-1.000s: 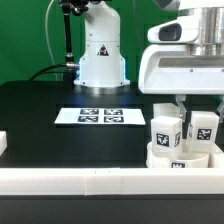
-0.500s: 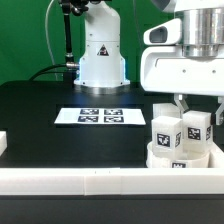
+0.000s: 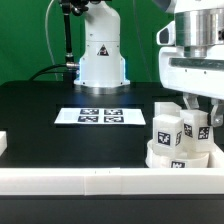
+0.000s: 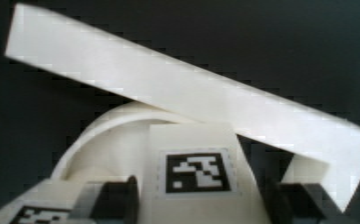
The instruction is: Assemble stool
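**Gripper over the stool legs by the rail**

Gripper (image 3: 203,108) hangs from above at the exterior view's right, the arm's white wrist housing upright above it and the fingers pointing straight down. In the wrist view two dark fingers (image 4: 109,197) stand on either side of a tagged leg (image 4: 198,172), jaws parted around it; whether the pads press on it I cannot tell.

The round seat (image 3: 178,155) lies flat on the black table (image 3: 60,140), just behind the white border rail (image 3: 100,182). Blocky legs stand upright on it, long axes vertical, tags facing the camera: one leg (image 3: 164,131) toward the exterior view's left, a second leg (image 3: 195,128) under the gripper, and a third (image 3: 167,108) behind them, farther from the rail.

The marker board (image 3: 99,116) lies flat, well apart from the seat, toward the robot base (image 3: 101,55). Between board and rail the table is open black surface. A small white block (image 3: 3,144) sits by the rail at the far end from the seat.
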Available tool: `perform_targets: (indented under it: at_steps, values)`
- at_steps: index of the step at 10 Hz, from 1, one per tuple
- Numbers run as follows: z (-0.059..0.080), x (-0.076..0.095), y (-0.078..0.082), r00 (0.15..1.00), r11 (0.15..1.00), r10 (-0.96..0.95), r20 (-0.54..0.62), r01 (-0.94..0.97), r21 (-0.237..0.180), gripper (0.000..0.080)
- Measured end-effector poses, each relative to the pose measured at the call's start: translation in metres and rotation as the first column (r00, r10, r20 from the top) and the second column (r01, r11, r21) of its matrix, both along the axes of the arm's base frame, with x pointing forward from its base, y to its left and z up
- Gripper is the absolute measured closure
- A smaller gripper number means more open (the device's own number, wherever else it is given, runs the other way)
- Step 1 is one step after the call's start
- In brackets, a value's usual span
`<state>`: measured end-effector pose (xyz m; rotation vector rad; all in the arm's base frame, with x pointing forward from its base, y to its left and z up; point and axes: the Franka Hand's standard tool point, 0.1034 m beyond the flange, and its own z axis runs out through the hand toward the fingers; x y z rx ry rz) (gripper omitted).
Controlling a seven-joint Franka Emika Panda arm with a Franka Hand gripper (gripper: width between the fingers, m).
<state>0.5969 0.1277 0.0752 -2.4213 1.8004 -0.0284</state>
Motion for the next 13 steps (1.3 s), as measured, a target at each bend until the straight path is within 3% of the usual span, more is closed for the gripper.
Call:
perform_targets:
  at_steps: [3, 4, 5, 6, 7, 9, 11, 13]
  values:
    - [0.000, 0.001, -0.001, 0.985, 0.984, -0.171, -0.020, 0.171, 0.041, 0.0463]
    - [0.000, 0.000, 0.001, 0.968, 0.967, -0.249, -0.033, 0.250, 0.056, 0.0388]
    - [0.000, 0.000, 0.003, 0.963, 0.961, -0.267, -0.038, 0.269, 0.064, 0.0388]
    - [0.001, 0.000, 0.003, 0.970, 0.968, -0.242, -0.032, 0.244, 0.063, 0.0253]
    - [0.009, 0.002, 0.003, 0.973, 0.971, -0.229, -0.021, 0.230, 0.069, 0.0172]
    - [0.024, 0.004, 0.005, 0.985, 0.981, -0.174, -0.005, 0.174, 0.079, 0.0156]
    - [0.019, 0.002, 0.005, 0.987, 0.985, -0.158, -0.009, 0.158, 0.075, 0.0151]
    - [0.018, 0.000, 0.008, 0.998, 0.997, 0.067, -0.008, -0.066, 0.048, 0.0150]
